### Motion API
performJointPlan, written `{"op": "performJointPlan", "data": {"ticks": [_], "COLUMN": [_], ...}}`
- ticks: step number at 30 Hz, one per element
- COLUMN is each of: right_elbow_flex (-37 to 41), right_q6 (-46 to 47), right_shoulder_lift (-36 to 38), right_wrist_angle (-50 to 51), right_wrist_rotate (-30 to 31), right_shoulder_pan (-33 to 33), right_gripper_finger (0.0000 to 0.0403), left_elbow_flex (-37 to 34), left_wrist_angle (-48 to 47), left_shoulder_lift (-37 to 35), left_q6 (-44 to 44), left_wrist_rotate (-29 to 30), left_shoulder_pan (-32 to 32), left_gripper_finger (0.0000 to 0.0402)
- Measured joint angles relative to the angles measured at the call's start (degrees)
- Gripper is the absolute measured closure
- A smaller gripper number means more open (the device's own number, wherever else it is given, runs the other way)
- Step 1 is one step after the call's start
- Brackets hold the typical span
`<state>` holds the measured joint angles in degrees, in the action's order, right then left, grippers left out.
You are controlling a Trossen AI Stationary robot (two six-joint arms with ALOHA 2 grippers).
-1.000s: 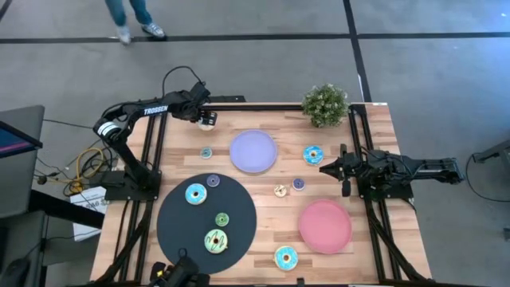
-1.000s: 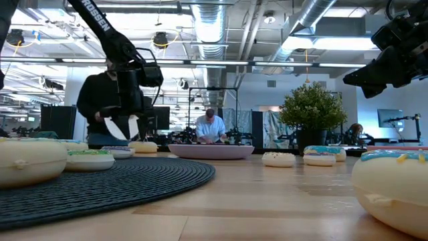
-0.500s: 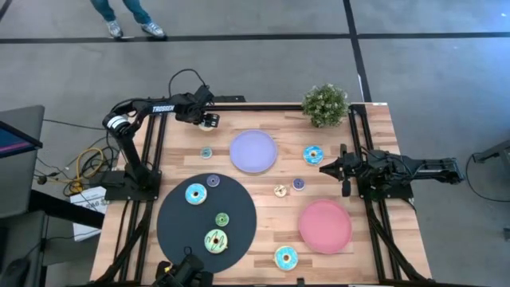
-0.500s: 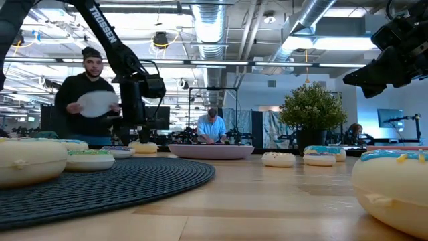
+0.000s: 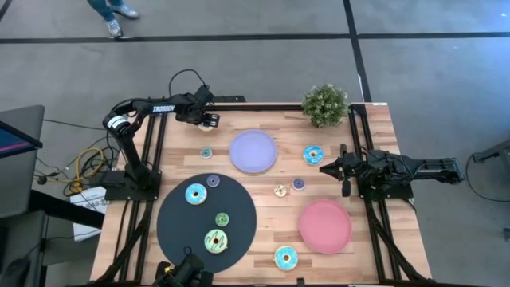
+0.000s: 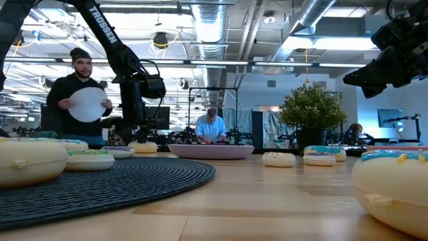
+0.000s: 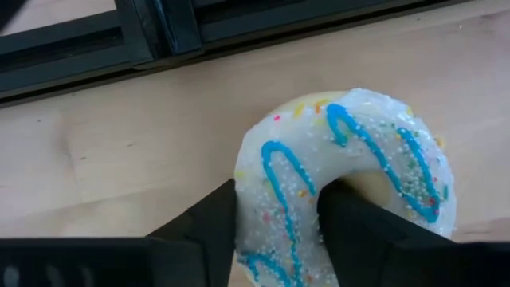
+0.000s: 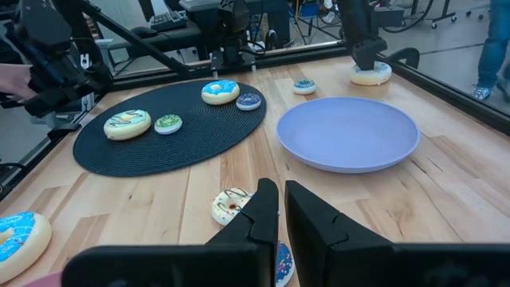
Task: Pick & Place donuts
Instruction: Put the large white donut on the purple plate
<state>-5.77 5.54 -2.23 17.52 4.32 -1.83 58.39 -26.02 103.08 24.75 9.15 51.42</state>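
Left wrist view: left tool has just squeezed in on the white toy ring donut w/ blue icing lines, fingers touching it, at the wooden table's far left corner. Grab looks started. Right tool clenched, empty, waiting.

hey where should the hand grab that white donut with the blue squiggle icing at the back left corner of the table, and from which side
Across the ring wall, from straight above. The white donut lies flat on the table, so one finger fits in its hole and one outside. The left hand already straddles the wall that way. The right hand waits shut at the right edge.
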Motion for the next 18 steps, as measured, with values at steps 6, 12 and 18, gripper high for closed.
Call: {"op": "performJointPlan", "data": {"ticks": [6,12,18], "right_elbow_flex": [-0.01,-0.01,-0.01], "right_q6": [0.00,0.00,0.00], "right_shoulder_lift": [0.01,-0.01,0.00], "right_wrist_angle": [-0.01,-0.02,-0.01], "right_wrist_rotate": [0.00,0.00,0.00], "right_shoulder_pan": [0.01,-0.01,0.00], "right_gripper_finger": [0.0386,0.0386,0.0386], "left_elbow_flex": [0.00,0.00,-0.11], "left_wrist_angle": [-0.04,0.00,-0.27], "left_shoulder_lift": [0.01,0.01,-2.07], "left_q6": [0.00,0.00,-0.01], "left_wrist_rotate": [-0.15,-0.15,-0.37], "left_shoulder_pan": [0.00,0.00,-0.52], "left_gripper_finger": [0.0259,0.0259,0.0260]}}
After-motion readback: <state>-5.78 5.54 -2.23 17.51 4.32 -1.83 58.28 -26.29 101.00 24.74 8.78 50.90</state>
